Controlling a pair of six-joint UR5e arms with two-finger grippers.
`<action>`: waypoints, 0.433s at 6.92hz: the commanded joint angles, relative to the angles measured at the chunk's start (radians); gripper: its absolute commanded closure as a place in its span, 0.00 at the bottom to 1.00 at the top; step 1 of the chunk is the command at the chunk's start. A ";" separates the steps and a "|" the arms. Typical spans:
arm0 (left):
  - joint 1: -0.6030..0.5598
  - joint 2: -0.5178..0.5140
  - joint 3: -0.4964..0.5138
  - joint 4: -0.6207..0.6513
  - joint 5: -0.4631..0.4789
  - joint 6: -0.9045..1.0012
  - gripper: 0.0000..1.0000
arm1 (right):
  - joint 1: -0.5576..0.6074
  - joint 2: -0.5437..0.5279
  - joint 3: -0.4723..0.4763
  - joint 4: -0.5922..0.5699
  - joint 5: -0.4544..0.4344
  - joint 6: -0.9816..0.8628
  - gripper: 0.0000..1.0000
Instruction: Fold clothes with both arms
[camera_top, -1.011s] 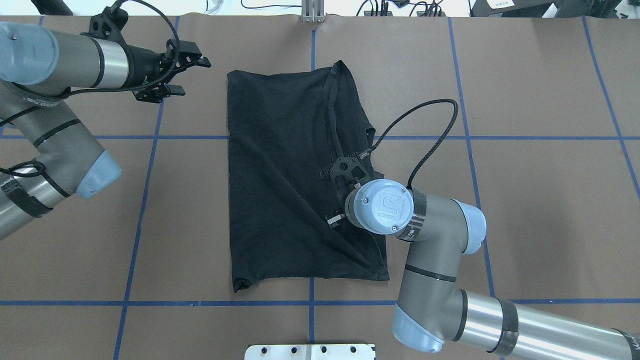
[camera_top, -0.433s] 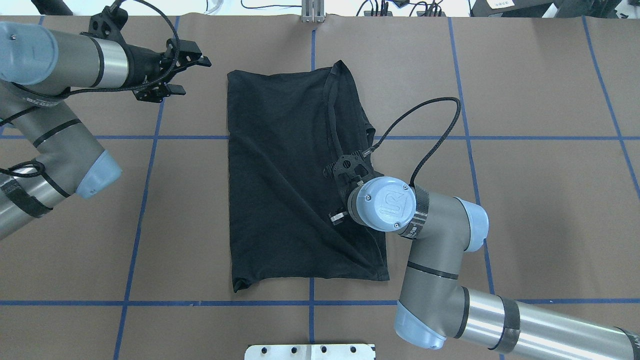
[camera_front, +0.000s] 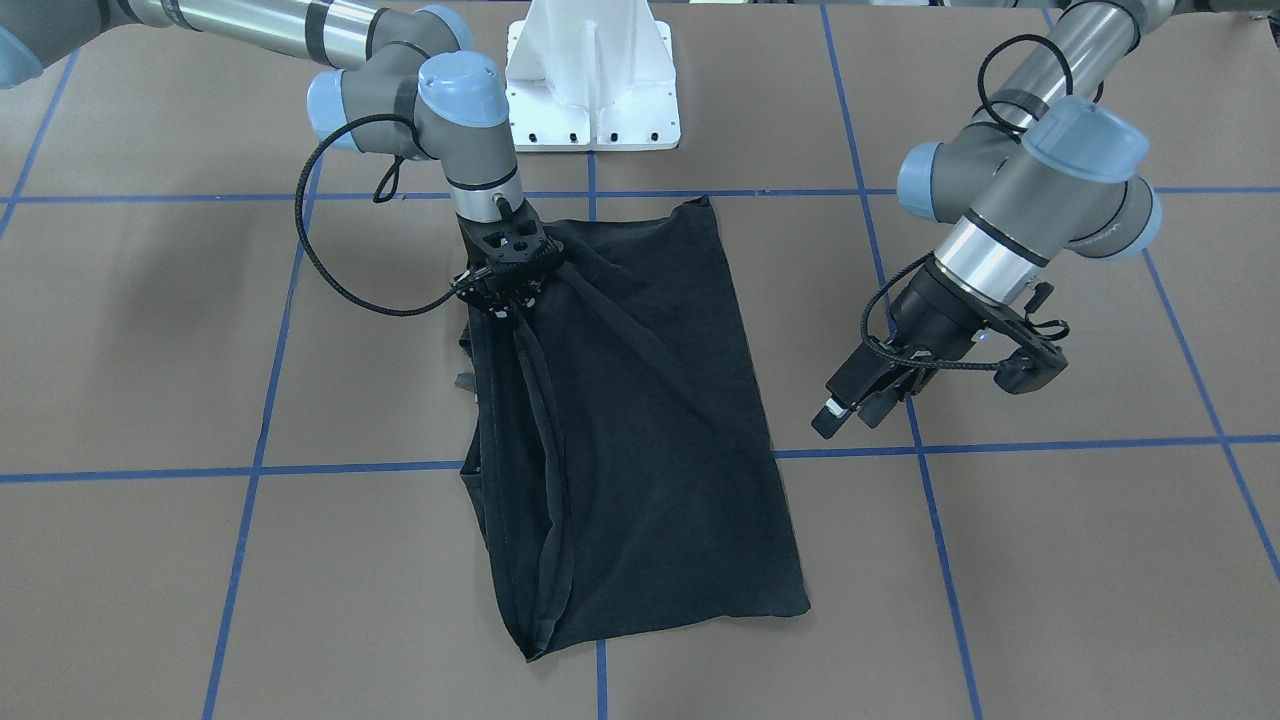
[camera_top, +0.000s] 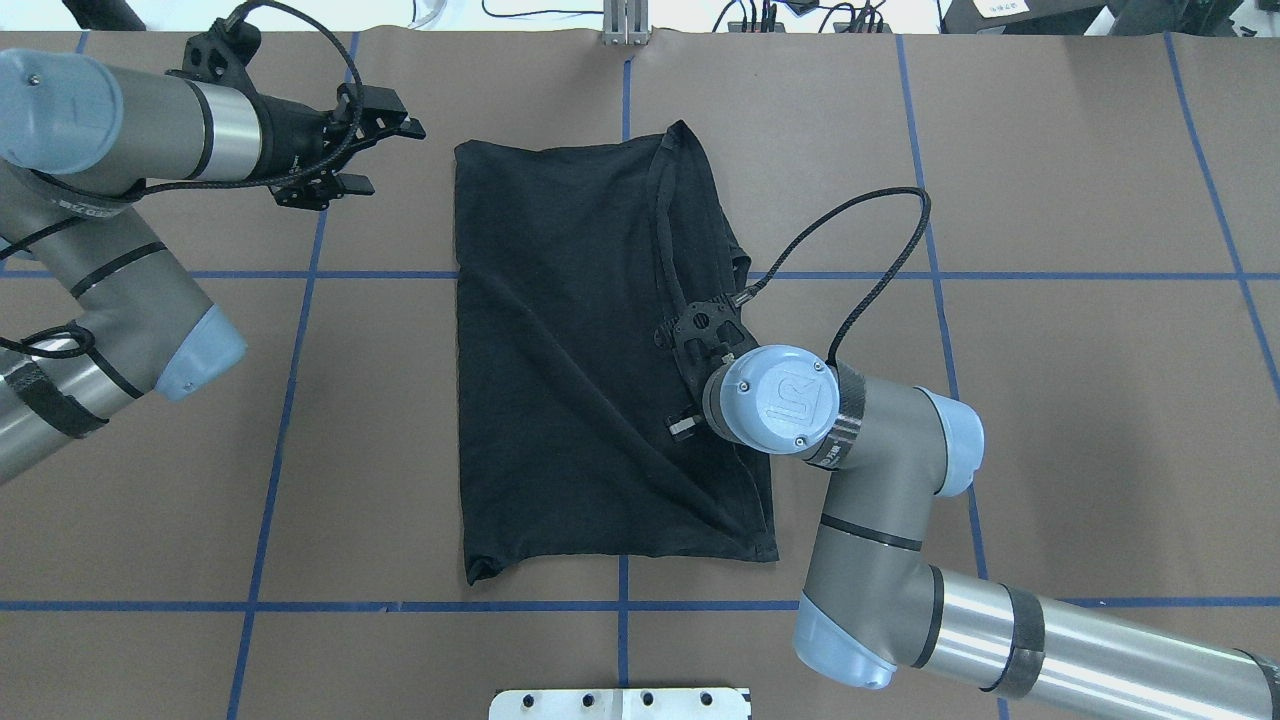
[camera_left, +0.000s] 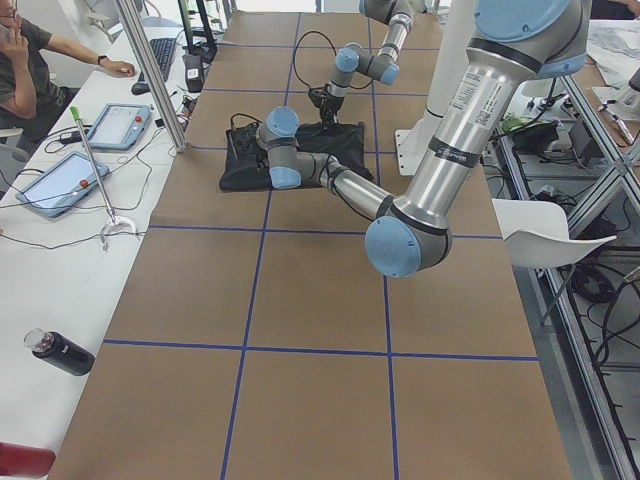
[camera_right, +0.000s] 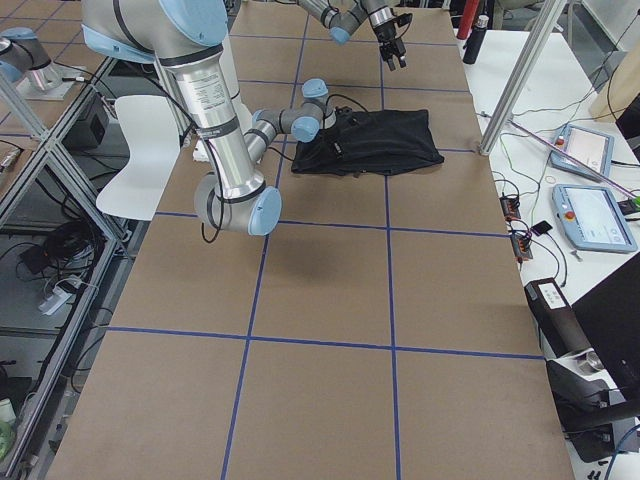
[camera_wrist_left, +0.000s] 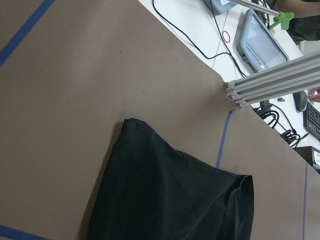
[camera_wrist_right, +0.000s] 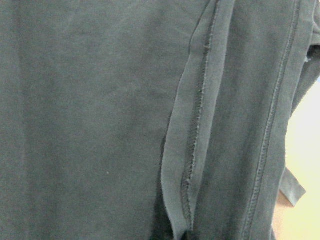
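Right hand (camera_front: 497, 298) sits low on the black soft-fabric T-shirt (camera_top: 560, 350), at its stitched hem band; closed or not I cannot tell (black on black). Vs. 1 s ago it drifted only slightly outward, shirt unmoved, so next fold seems not started yet. Shirt lies half-folded, creased, mid of brown matte tabletop (camera_top: 1050, 400); left hand (camera_top: 388, 155) hovers open near its far corner.
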 joint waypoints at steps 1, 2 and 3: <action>0.002 -0.002 0.000 0.000 0.000 0.000 0.00 | 0.013 -0.009 -0.003 0.000 0.003 -0.006 0.72; 0.006 -0.002 0.000 0.000 0.000 0.000 0.00 | 0.024 -0.011 -0.003 0.000 0.009 -0.006 0.69; 0.006 -0.002 -0.001 0.000 0.000 0.000 0.00 | 0.035 -0.012 -0.003 0.000 0.010 -0.012 0.69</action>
